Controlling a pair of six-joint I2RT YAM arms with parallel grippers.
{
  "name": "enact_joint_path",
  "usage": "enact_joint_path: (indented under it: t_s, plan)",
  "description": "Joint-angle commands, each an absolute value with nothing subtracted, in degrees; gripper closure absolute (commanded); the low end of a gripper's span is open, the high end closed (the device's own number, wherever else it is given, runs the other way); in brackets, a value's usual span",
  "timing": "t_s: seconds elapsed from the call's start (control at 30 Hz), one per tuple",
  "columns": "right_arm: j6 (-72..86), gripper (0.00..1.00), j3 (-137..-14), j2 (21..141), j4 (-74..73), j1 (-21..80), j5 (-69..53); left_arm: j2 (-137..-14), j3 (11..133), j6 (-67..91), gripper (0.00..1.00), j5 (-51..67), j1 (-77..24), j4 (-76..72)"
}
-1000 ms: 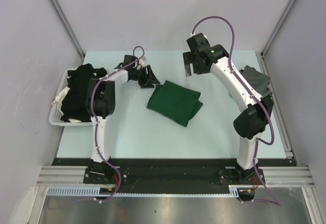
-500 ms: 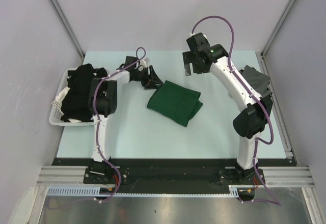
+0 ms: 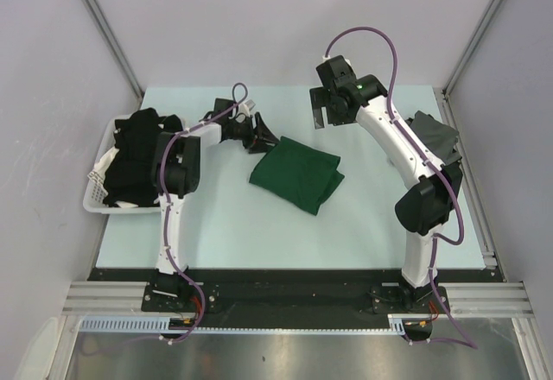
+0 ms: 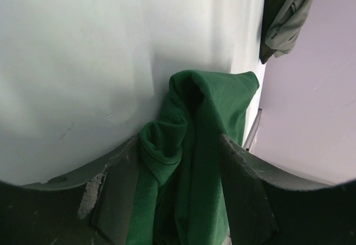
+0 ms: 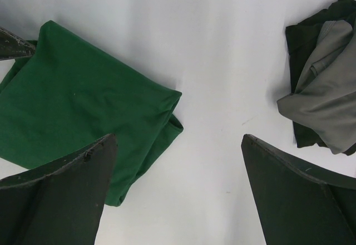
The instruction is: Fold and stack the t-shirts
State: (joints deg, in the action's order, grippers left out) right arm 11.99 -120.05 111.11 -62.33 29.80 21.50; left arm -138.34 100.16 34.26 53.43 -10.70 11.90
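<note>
A green t-shirt (image 3: 296,173) lies folded on the pale table, mid-way between the arms. My left gripper (image 3: 259,135) is low at its far-left corner. In the left wrist view the jaws stand apart, and the shirt's bunched edge (image 4: 211,100) fills the gap of the left gripper (image 4: 179,139). My right gripper (image 3: 321,112) hangs open high over the back of the table; its wrist view shows the right gripper (image 5: 178,139) over bare table between the green shirt (image 5: 83,106) and a grey t-shirt (image 5: 322,100). Black t-shirts (image 3: 130,155) fill the basket.
The white slatted basket (image 3: 95,192) stands at the table's left edge. The grey t-shirt (image 3: 436,138) lies on a darker one (image 5: 303,39) by the right edge, behind the right arm. Grey walls close in on both sides.
My left gripper has slid to the right, up to the green shirt's corner. The shirt and the right arm have not moved.
</note>
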Motion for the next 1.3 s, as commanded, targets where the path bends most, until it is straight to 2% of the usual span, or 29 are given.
enact_joint_path:
  t_s: [0.0, 0.33, 0.83, 1.27]
  plan:
    - [12.6, 0.0, -122.2, 111.3, -62.7, 30.1, 21.4, -140.2, 98.0, 36.6, 0.37, 53.7, -10.8, 9.4]
    - [12.7, 0.0, -122.3, 111.6, -63.0, 30.4, 21.3, -141.5, 98.1, 40.6, 0.37, 57.0, -10.5, 5.1]
    - [12.7, 0.0, -122.3, 112.0, -62.7, 30.8, 21.0, -141.7, 99.7, 39.5, 0.37, 55.8, -7.8, 8.2]
    - [13.2, 0.0, -122.9, 112.9, -62.9, 31.1, 20.7, -142.6, 99.9, 42.1, 0.36, 58.9, -7.7, 5.0]
